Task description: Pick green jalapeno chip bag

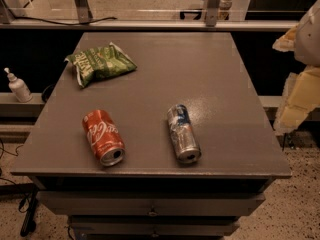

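Note:
The green jalapeno chip bag [100, 63] lies flat at the far left of the grey table [200, 69], crinkled, with white lettering. My gripper [301, 91] shows as a blurred pale yellow and white shape at the right edge of the camera view. It is off the table's right side, far from the bag and touching nothing on the table.
A red cola can [103, 136] lies on its side at the front left. A silver-blue can [183, 133] lies on its side at the front middle. A white pump bottle [18, 86] stands on a ledge to the left. Drawers [150, 204] sit below the front edge.

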Tool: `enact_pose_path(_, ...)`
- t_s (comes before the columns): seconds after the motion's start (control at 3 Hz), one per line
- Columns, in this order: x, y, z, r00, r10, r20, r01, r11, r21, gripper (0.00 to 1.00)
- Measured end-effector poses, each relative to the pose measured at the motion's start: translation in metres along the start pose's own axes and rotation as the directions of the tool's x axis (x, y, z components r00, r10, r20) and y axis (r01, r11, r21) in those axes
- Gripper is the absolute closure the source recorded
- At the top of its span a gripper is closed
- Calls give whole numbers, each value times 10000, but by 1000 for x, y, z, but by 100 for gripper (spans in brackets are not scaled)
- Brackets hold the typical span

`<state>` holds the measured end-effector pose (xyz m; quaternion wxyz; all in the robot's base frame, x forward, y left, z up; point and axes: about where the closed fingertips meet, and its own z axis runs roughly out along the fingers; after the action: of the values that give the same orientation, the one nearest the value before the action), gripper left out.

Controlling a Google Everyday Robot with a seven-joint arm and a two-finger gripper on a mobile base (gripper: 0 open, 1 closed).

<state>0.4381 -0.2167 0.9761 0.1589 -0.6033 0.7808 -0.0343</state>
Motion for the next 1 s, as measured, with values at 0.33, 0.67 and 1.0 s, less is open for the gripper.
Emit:
enact_pose_path(0.33, -2, -2, 0, 10000, -8, 69, 8, 10000, 55, 0)
enact_pose_path(0.67, -25, -19, 11, 9967, -44, 811, 23, 9997, 263, 0)
enact_pose_path(1.0, -69, -42, 30, 9788, -138, 2045, 64, 9993, 370, 0)
